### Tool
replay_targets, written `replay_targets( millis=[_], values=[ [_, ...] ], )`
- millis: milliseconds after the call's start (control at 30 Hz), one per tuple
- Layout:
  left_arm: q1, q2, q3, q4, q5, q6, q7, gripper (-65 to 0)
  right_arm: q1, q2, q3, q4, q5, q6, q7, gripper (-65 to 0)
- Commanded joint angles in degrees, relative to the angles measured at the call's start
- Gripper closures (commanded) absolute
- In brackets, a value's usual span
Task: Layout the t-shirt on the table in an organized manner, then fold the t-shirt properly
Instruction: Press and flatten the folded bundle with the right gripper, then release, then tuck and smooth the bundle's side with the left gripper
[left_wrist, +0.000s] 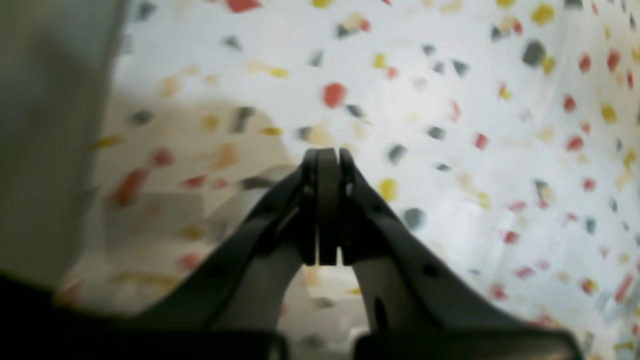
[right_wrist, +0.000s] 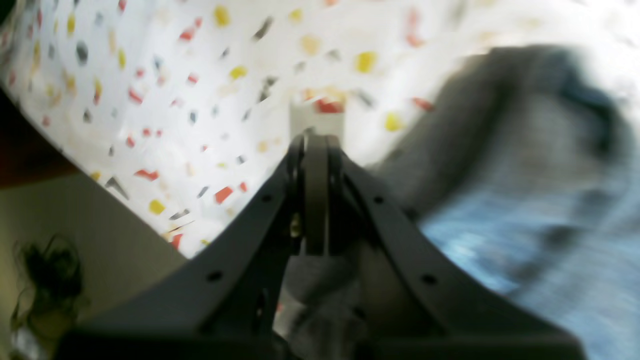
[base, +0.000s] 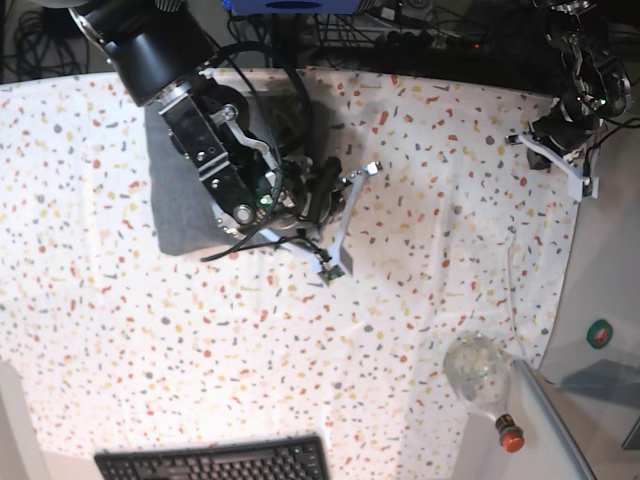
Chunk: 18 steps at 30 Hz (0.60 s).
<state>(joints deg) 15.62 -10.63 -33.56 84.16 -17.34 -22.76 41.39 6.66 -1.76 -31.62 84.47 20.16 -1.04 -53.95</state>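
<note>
T-shirt (base: 180, 200) lies folded on the table (base: 120, 330); both grippers closed, empty.

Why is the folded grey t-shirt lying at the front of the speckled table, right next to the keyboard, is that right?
Not quite. The base view shows the folded grey t-shirt lying at the far side of the speckled table, beneath one arm, well apart from the keyboard at the front edge.
</note>
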Motion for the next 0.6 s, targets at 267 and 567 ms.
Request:
replay_targets(
  millis=[267,567],
  values=[
    [4.5,-0.7,10.3,11.9,-26.0,-0.4,-0.7,-10.4,-6.8,6.8,15.8,19.6,0.4,-0.3,-0.5,0.0],
    [-2.8,-0.4,32.1,4.9,-27.8,-0.4,-0.8,-54.0,-12.9,15.3,31.6,20.9,0.6,-0.1,-0.2,0.0]
  ],
)
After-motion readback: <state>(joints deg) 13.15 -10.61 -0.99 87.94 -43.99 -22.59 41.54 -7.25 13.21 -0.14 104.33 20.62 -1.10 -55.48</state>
